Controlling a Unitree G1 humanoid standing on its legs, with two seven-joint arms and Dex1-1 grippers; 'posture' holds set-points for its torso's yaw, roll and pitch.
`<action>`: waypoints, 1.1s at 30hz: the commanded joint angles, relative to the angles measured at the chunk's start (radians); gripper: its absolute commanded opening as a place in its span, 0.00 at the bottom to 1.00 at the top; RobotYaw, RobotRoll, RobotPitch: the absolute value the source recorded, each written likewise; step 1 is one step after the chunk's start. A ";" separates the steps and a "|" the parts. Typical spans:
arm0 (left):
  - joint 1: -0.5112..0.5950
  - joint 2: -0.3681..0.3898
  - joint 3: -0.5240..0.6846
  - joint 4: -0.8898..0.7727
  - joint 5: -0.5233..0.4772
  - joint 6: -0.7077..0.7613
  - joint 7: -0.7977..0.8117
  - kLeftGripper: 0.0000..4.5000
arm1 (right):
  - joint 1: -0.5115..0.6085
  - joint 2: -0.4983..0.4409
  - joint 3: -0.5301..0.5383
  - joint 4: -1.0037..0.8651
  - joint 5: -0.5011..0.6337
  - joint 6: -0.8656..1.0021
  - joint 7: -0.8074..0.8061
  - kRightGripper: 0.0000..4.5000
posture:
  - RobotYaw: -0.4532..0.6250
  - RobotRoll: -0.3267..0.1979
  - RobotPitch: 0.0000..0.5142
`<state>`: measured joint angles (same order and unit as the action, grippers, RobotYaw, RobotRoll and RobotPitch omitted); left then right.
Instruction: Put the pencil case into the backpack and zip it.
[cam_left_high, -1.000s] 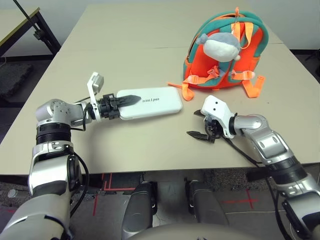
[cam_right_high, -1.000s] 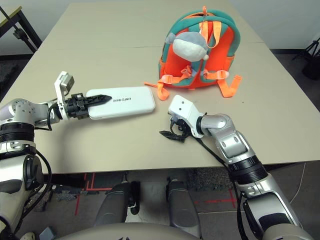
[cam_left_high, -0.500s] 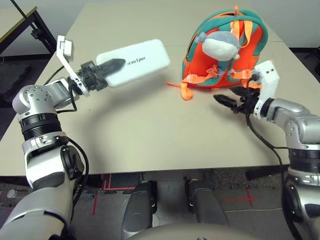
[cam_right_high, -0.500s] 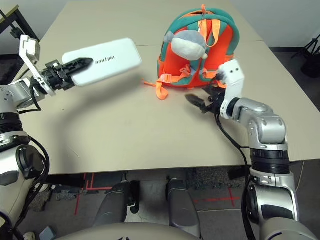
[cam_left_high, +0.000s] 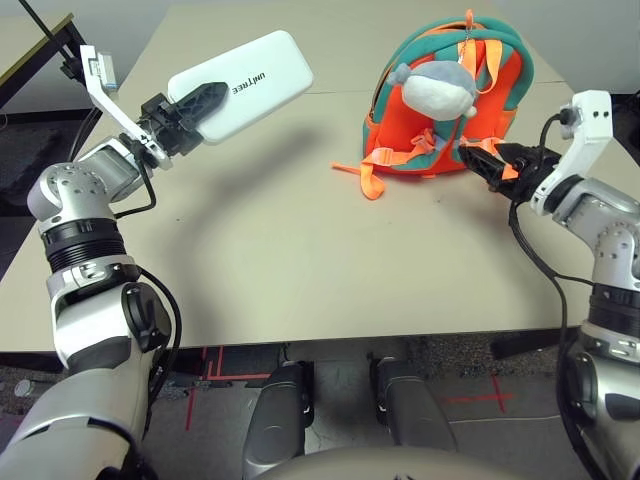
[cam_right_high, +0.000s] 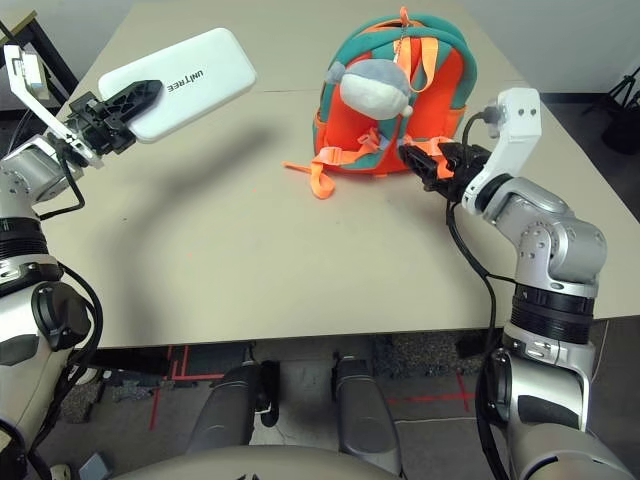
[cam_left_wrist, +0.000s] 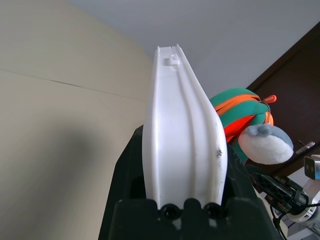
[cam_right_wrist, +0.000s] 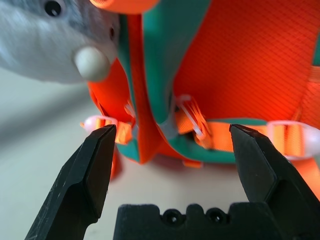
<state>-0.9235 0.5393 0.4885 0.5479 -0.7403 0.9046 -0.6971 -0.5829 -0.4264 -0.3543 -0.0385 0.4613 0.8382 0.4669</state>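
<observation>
My left gripper (cam_left_high: 190, 106) is shut on one end of the white pencil case (cam_left_high: 243, 82), holding it tilted in the air above the table's left side. In the left wrist view the pencil case (cam_left_wrist: 181, 135) stands edge-on between the black fingers. The orange and teal backpack (cam_left_high: 500, 95) stands at the back right with a grey-white plush toy (cam_left_high: 436, 92) on its front. My right gripper (cam_left_high: 489, 160) is open, its fingertips at the backpack's lower right by the orange straps. In the right wrist view the fingers (cam_right_wrist: 89, 172) frame the strap buckles (cam_right_wrist: 192, 120).
The beige table (cam_left_high: 300, 260) has a seam running across it behind the backpack. An orange strap end (cam_left_high: 368, 183) lies loose on the table left of the backpack. A dark table frame (cam_left_high: 70, 50) stands beyond the far left corner.
My left gripper lifted the pencil case off the table and raised it up and back. My right gripper swung from the table's front up to the backpack's lower right side.
</observation>
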 joint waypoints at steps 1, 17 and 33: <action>-0.020 -0.002 -0.008 0.011 0.008 -0.042 0.000 0.27 | -0.032 0.029 0.039 0.042 0.000 -0.039 -0.018 1.00 | 0.28 0.62 0.27; -0.038 0.003 -0.016 0.010 0.006 -0.072 0.005 0.27 | -0.159 0.102 0.138 0.324 -0.082 -0.278 -0.028 1.00 | 0.30 0.62 0.27; -0.036 -0.003 -0.019 -0.021 -0.005 -0.058 0.007 0.27 | -0.208 0.058 0.138 0.541 -0.157 -0.460 -0.056 1.00 | 0.31 0.62 0.27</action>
<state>-0.9346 0.5330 0.4684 0.5604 -0.7282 0.8459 -0.6910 -0.7926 -0.3476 -0.2079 0.4761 0.3264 0.3901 0.4246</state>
